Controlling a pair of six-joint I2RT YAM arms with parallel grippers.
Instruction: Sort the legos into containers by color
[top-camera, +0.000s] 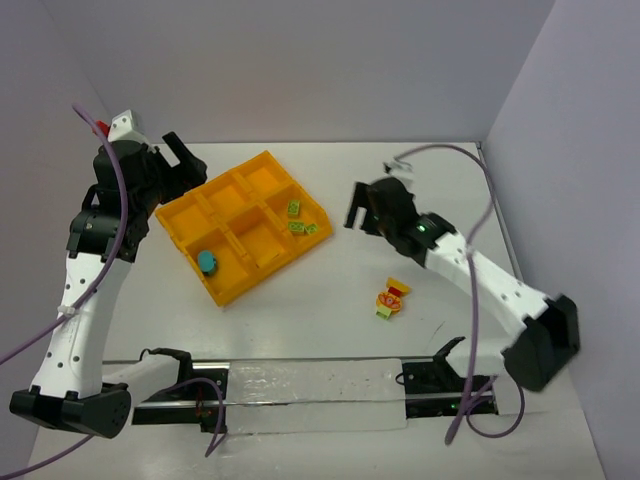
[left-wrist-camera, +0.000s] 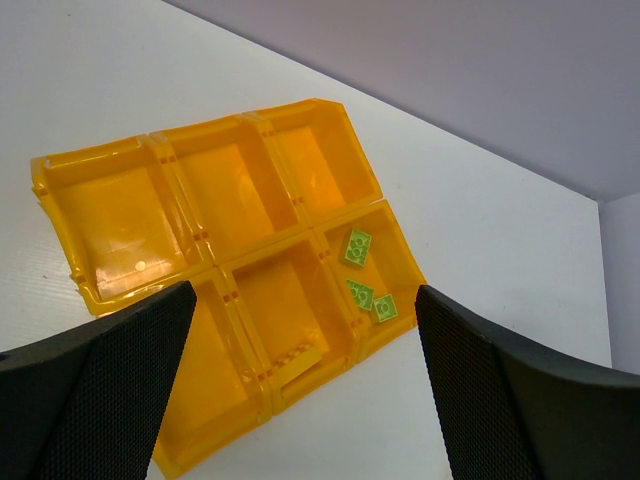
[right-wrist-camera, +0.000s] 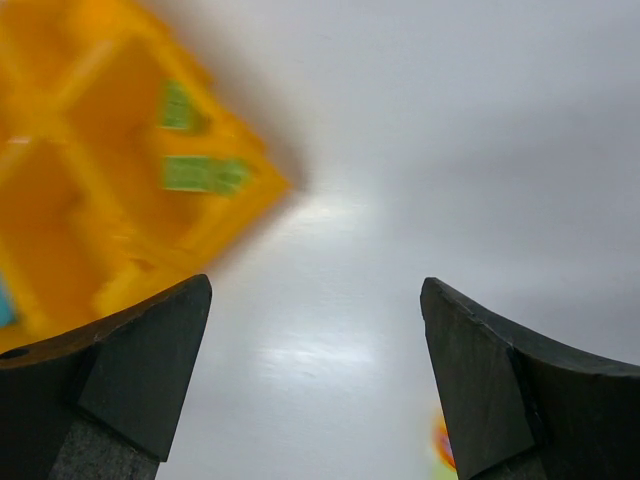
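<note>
The orange-yellow tray of containers (top-camera: 224, 296) lies left of centre on the table. Three light green legos (top-camera: 299, 226) sit in its right compartment, and one teal brick (top-camera: 207, 262) in the near-left one. A clump of yellow, red, orange and green bricks (top-camera: 391, 298) lies on the table right of the tray. My right gripper (top-camera: 356, 220) hovers just right of the tray, open and holding nothing. Its wrist view is blurred and shows the tray (right-wrist-camera: 80, 230), green bricks (right-wrist-camera: 200, 173) and the clump's edge (right-wrist-camera: 443, 445). My left gripper (top-camera: 190, 160) is open over the tray's far-left corner, looking down on the tray (left-wrist-camera: 90, 160) and green bricks (left-wrist-camera: 360, 293).
Grey walls close the table at the back and right. A black rail with a clear plate (top-camera: 320, 395) runs along the near edge between the arm bases. Purple cables (top-camera: 480, 330) loop beside both arms.
</note>
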